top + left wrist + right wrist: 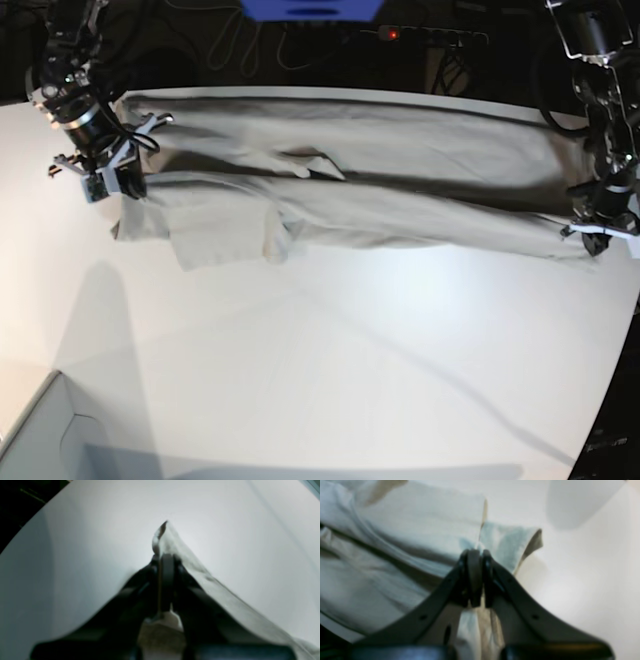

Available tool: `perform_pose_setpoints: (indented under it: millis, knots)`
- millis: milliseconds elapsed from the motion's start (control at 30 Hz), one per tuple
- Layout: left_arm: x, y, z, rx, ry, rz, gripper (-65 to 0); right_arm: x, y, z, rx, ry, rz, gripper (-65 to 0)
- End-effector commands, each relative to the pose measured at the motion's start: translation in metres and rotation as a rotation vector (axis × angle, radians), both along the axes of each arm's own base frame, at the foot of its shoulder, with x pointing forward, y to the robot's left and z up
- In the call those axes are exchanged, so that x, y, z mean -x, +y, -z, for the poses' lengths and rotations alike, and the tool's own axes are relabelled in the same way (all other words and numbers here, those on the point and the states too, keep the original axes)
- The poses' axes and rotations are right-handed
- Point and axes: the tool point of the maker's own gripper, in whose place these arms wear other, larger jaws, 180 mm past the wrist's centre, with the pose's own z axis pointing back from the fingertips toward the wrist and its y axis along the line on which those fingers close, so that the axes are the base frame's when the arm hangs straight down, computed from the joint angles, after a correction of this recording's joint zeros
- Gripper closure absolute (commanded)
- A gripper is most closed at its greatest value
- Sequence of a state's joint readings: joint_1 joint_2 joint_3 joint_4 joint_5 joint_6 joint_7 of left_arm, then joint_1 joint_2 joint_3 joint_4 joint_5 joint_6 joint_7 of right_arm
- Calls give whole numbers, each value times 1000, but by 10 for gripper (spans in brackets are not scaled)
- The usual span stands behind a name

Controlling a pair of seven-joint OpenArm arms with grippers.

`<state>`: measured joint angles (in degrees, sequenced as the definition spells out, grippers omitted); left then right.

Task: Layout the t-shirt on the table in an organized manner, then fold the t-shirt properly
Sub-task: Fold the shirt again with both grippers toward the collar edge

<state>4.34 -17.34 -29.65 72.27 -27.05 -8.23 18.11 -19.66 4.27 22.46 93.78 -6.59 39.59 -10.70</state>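
The t-shirt (380, 190) lay stretched in a long band across the far part of the counter (330, 360), pulled between the two arms, with a deep fold running along its length and a loose flap of cloth bunched near the middle. At the base view's left end a short sleeve or corner hung slack below the band.

The left tool (167, 562) was clamped shut on a peak of the cloth at the base view's right end; its wrist view showed the fabric rising to a point above the closed tips and trailing off to the lower right. The right tool (476, 562) was likewise closed on the shirt, pinching an edge beside a turned-over corner.

The step in hand looked like spreading the garment flat. To do it well, both arms would probably need to keep even tension, lift slightly so the doubled layer could fall open, then draw the shirt toward the near side of the counter without twisting. Uneven pull would likely set the central crease harder.

The right arm (90, 120) came down from the upper left with its wrist angled inward over the shirt's end. The left arm (605, 150) hung almost vertically at the far right, its wrist low and near the counter edge
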Motion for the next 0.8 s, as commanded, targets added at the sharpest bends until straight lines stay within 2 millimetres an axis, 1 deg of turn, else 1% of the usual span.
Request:
perform_pose_setpoints:
  millis: [0, 133, 167, 233, 300, 367, 467, 567, 700, 767]
  knots:
    - [-2, 8, -15, -36, -40, 2, 0, -3, 2, -7, -19, -33, -5, 0]
    - [3, 8, -12, -36, -29, 3, 0, 2, 0, 11, -42, 14, 10, 0]
    - [4, 8, -12, -37, -29, 3, 0, 0, -1, 15, -49, 21, 14, 0]
    - [12, 12, -8, -39, -15, -10, 0, -2, -2, 23, -62, 36, 24, 0]
    - [16, 18, -9, -37, -21, -31, 0, -2, -2, 30, -73, 54, 30, 0]
    - [20, 18, -8, -23, -26, -50, 0, 2, -2, 39, -82, 79, 36, 0]
    - [22, 23, -9, -21, -32, -70, 0, 0, 0, 44, -102, 79, 40, 0]
    - [26, 24, -3, -15, -17, -74, 0, 3, 0, 51, -132, 72, 51, 0]
    - [26, 24, -2, -17, -10, -72, 0, 9, 2, 61, -155, 90, 61, 0]
    - [28, 24, 2, -13, 1, -74, 0, 13, 2, 68, -163, 111, 67, 0]
